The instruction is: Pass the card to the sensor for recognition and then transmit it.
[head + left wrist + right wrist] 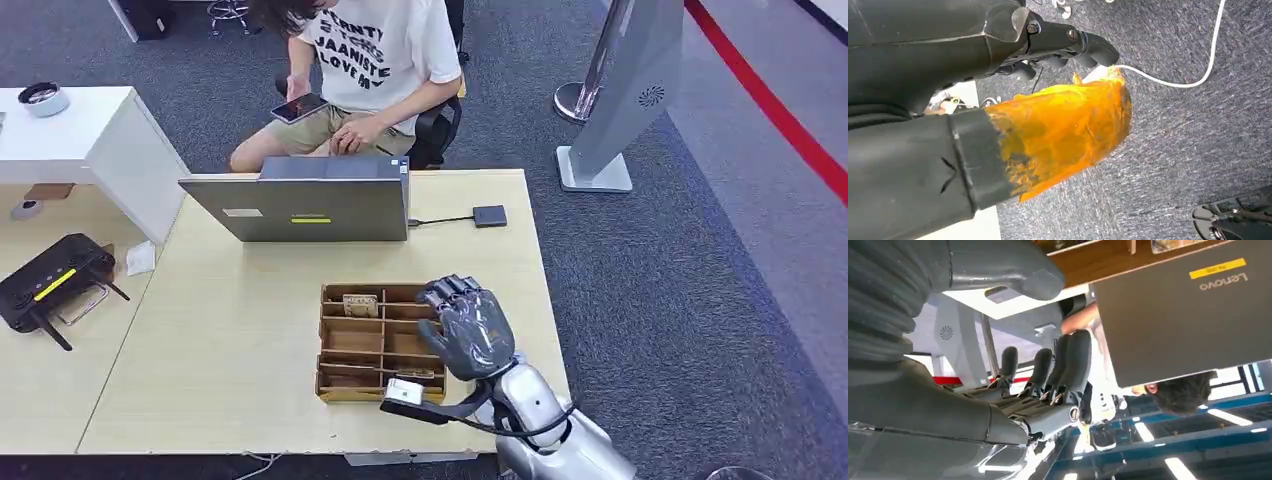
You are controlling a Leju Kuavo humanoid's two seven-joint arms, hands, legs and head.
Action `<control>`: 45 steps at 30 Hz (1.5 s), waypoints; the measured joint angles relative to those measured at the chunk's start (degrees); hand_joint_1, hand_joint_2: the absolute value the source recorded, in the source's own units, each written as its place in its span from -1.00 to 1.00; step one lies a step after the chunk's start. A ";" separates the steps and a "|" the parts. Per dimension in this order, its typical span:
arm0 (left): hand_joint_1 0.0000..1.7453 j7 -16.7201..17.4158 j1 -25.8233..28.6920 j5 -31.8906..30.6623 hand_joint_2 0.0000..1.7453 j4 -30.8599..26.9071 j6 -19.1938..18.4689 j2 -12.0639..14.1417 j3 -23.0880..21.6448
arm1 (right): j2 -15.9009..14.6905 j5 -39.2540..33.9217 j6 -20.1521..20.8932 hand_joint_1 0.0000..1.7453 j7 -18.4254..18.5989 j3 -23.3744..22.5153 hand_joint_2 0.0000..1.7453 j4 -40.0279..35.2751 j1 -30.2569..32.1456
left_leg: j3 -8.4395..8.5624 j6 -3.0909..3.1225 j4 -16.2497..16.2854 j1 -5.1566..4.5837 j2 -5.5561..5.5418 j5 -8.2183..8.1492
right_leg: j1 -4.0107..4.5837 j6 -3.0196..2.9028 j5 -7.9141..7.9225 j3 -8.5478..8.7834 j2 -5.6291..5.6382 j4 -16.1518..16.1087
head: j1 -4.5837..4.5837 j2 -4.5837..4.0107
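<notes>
Fingers of the right hand (pixel 468 330) are standing apart and holding nothing above the card box (pixel 372 342), while a card (pixel 360 304) is lying in its far compartment.

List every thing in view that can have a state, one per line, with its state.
Grey Lenovo laptop: open, lid back toward the robot.
Brown cardboard divided organiser tray: upright on the table, cards standing in some slots.
Right hand: raised over the tray's right edge, fingers apart, holding nothing.
Left hand: hanging over grey carpet, fingers open.
Small grey adapter box: cabled to the laptop.
</notes>
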 joint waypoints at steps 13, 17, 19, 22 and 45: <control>-0.96 -0.13 -0.01 -0.31 -1.00 0.00 0.00 0.00 0.00 | 1.66 -1.66 1.14 -0.10 -0.76 0.11 1.00 2.07 -0.21 | 0.00 0.00 0.00 0.00 0.00 0.00 | 0.00 0.00 0.00 0.00 0.00 0.00 | 0.00 0.00; -0.96 -0.15 0.00 -0.33 -1.00 0.00 0.00 0.00 0.00 | 1.92 -1.92 1.27 -0.08 -0.79 0.20 1.00 2.91 -0.30 | 0.00 0.00 0.00 0.00 0.00 0.00 | 0.00 0.00 0.00 0.00 0.00 0.00 | 0.00 0.00; -0.96 -0.15 -0.01 -0.35 -1.00 0.00 0.00 0.00 0.00 | 1.97 -2.08 1.27 -0.10 -0.83 0.22 1.00 3.28 -0.34 | 0.00 0.00 0.00 0.00 0.00 0.00 | 0.00 0.00 0.00 0.00 0.00 0.00 | 0.02 0.00; -0.96 -0.18 -0.01 -0.37 -1.00 0.00 0.02 0.00 0.00 | 2.08 -2.30 1.29 -0.08 -0.83 0.22 1.00 3.87 -0.48 | 0.00 0.00 0.00 0.00 0.00 0.00 | 0.00 0.00 0.00 0.00 0.00 0.00 | 0.02 0.00; -0.96 -0.57 -0.02 -0.70 -1.00 0.00 0.00 0.00 -0.04 | 2.25 -2.75 1.97 0.44 -0.52 -0.63 1.00 8.11 -0.94 | 0.00 0.00 0.00 0.00 0.00 0.00 | 0.00 0.00 0.00 0.00 0.00 0.00 | 0.00 0.00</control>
